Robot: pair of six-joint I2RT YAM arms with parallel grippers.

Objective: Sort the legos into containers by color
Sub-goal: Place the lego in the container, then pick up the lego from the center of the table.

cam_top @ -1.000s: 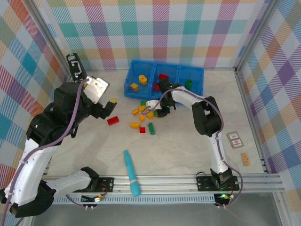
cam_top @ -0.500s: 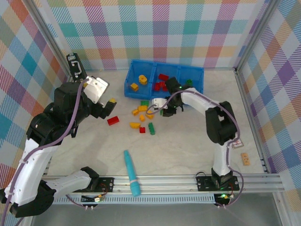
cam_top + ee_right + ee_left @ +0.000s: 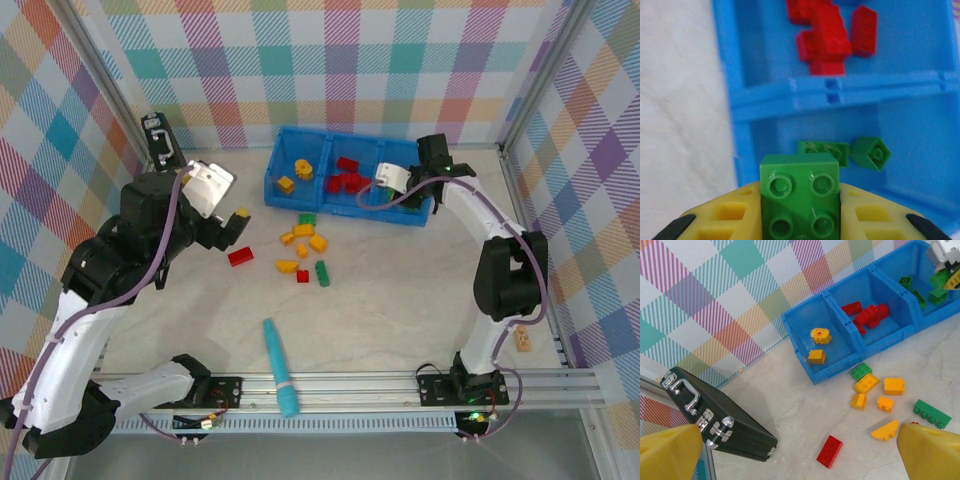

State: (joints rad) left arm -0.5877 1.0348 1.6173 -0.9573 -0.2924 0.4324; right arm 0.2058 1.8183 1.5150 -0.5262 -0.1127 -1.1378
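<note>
right gripper (image 3: 800, 220) pinching green brick (image 3: 800, 192) over blue bin's (image 3: 840, 92) green compartment, two greens lying inside. open low and centred, away from the divider, so it cannot bounce out. left gripper (image 3: 800, 452) spread wide above bench (image 3: 790, 410)

A long teal cylinder (image 3: 279, 367) lies on the pale table (image 3: 380, 320) near its front edge. A black latched case (image 3: 715, 415) sits beside the plaid wall (image 3: 740, 290).

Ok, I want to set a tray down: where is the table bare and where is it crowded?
Bare: the wide stretch between the teal cylinder, the loose bricks and the right arm. Crowded: just in front of the blue bin, where those bricks lie scattered.
</note>
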